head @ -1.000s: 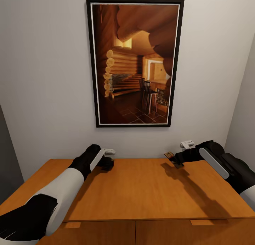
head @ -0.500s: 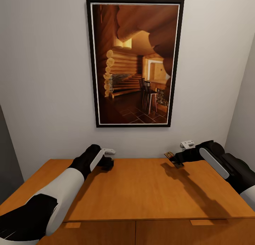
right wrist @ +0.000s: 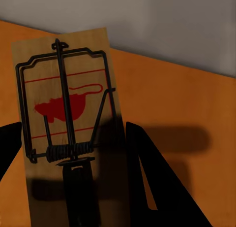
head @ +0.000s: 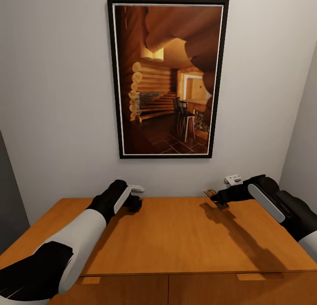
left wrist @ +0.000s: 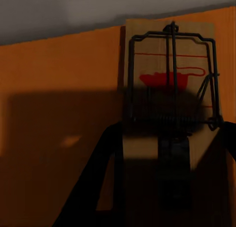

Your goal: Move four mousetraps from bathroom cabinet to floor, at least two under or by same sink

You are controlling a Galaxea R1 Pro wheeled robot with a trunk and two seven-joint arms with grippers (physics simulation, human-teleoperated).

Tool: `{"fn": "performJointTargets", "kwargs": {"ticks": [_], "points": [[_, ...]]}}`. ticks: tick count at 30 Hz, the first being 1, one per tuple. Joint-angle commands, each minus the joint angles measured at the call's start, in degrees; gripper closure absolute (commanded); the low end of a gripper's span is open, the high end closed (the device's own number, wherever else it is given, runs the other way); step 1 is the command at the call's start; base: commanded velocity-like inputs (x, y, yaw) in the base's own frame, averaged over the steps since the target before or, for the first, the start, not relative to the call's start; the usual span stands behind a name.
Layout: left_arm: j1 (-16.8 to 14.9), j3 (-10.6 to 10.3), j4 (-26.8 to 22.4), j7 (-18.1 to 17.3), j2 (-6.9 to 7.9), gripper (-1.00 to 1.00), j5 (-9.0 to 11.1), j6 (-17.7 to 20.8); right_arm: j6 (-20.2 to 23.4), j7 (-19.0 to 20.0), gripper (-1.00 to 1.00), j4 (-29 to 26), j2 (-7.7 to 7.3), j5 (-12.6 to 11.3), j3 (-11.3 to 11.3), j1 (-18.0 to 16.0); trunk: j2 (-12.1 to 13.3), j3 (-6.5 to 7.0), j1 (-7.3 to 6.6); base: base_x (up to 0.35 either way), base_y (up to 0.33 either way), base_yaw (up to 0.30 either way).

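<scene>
Two mousetraps are in play, one per hand. The right hand (head: 219, 198) holds a mousetrap (head: 210, 193) just above the back of the cabinet (head: 185, 234) top, near the wall (head: 53, 98). In the right wrist view that trap (right wrist: 66, 123) sits between the dark fingers (right wrist: 162, 187), board tilted, red mouse print and spring bar facing the cam. The hand looks clenched on its near end.

The left hand (head: 132, 202) is low over the cabinet's back edge too. From the head cam I can't see what it has; the wrist and hand body cover it. The left wrist view settles that: a second mousetrap (left wrist: 169, 99) stands between the fingers (left wrist: 93, 187), gripped at the lower end, w/ cabinet top and wall behind.

Risks, as I judge them: both grips are on a thin board's end, so a swing toward the floor could let a trap pivot or slip out. Dropped on the cabinet top it'd cost a re-grasp; dropped far from the sink it wouldn't count. Arms are close to the wall and the framed picture (head: 167, 76), so a careless lift could clip either.

Head cam gives layout: both arms, cabinet doors and tab handles (head: 246, 277). Wrist cams give grip detail only. No floor or sink in sight.
</scene>
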Motion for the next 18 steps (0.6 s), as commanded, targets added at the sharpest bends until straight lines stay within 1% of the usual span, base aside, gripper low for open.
{"fn": "performJointTargets", "kwargs": {"ticks": [1, 8, 10, 12, 15, 16, 18], "points": [[0.0, -0.3, 4.6, 0.4, -0.04, 1.0, 2.2, 0.1, 0.1, 0.5, 1.0, 0.0, -0.05, 0.4, 0.1, -0.1, 0.0, -0.09, 0.0, 0.0, 0.0, 0.0], [0.0, -0.3, 3.8, 0.7, -0.18, 1.0, 2.1, 0.2, 0.1, 0.5, 1.0, 0.0, -0.05, 0.4, 0.1, -0.1, 0.0, -0.09, 0.0, 0.0, 0.0, 0.0], [0.0, -0.3, 2.7, 0.6, -0.38, 1.0, 2.0, 0.5, 0.1, 0.5, 1.0, 0.0, -0.05, 0.4, 0.1, -0.1, 0.0, -0.09, 0.0, 0.0, 0.0, 0.0], [0.0, -0.3, 0.7, 0.6, -0.63, 1.0, 2.0, 1.3, 0.1, 0.5, 1.0, 0.1, -0.05, 0.4, 0.1, -0.1, 0.0, -0.09, 0.0, 0.0, 0.0, 0.0], [0.0, -0.2, -5.4, 0.5, -0.97, 1.0, 2.1, 5.9, 0.1, 0.5, 1.0, 0.2, -0.05, 0.4, 0.1, -0.1, 0.0, -0.09, 0.0, 0.0, 0.0, 0.0], [0.0, -0.1, -7.7, 0.5, -1.1, 1.0, 2.2, 6.7, 0.1, 0.5, 1.0, 0.2, -0.05, 0.5, 0.1, -0.1, 0.0, -0.09, 0.0, 0.0, 0.0, 0.0], [0.0, -0.1, -10.7, 0.5, -1.27, 1.0, 2.3, 7.4, 0.1, 0.5, 1.0, 0.2, -0.05, 0.5, 0.1, -0.1, 0.0, -0.09, 0.0, 0.0, 0.0, 0.0]]}}
